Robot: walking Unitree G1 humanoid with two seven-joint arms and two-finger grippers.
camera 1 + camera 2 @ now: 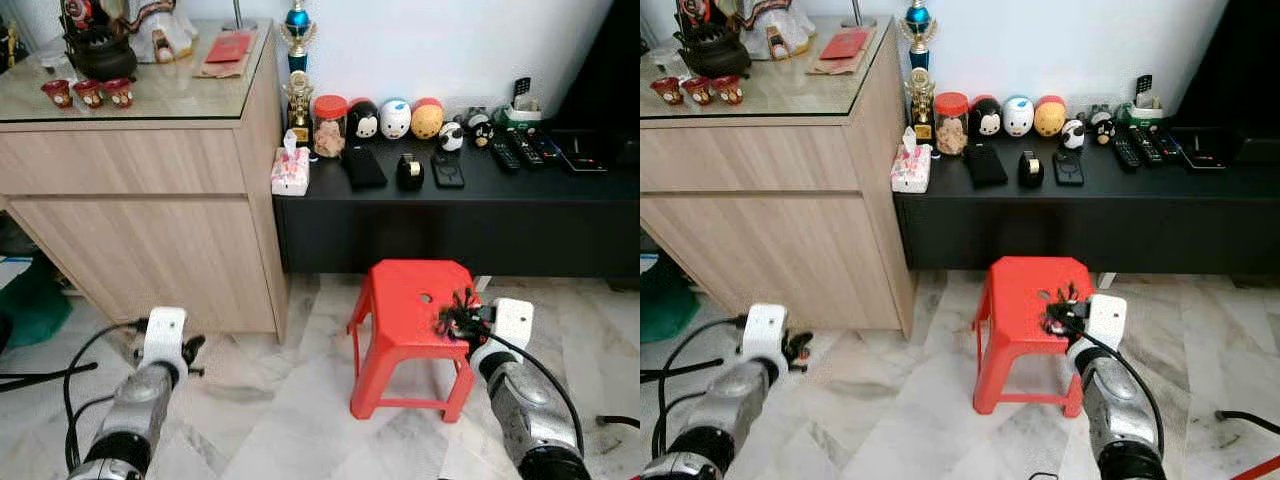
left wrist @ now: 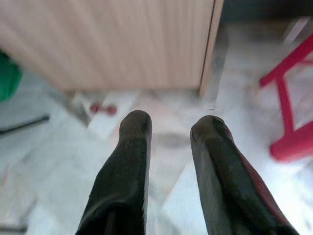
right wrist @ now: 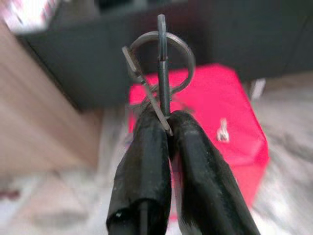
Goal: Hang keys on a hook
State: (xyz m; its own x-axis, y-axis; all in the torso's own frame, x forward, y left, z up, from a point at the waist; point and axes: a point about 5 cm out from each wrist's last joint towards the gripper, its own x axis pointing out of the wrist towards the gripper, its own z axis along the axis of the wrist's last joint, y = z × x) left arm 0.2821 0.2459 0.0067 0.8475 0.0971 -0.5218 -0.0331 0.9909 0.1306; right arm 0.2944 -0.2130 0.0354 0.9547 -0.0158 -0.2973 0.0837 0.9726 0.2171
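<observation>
Right gripper (image 3: 166, 120) clenched on the keys (image 3: 159, 73) over a red stool (image 1: 410, 300).
Lower right of the head view: thin metal keys on a round wire ring, above the glossy plastic seat. Lower left, the left gripper (image 2: 171, 127) hangs parted over veined marble floor (image 1: 290, 410).

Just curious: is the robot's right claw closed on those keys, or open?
Shut: the right gripper pinches the keys between its two black fingers.
</observation>
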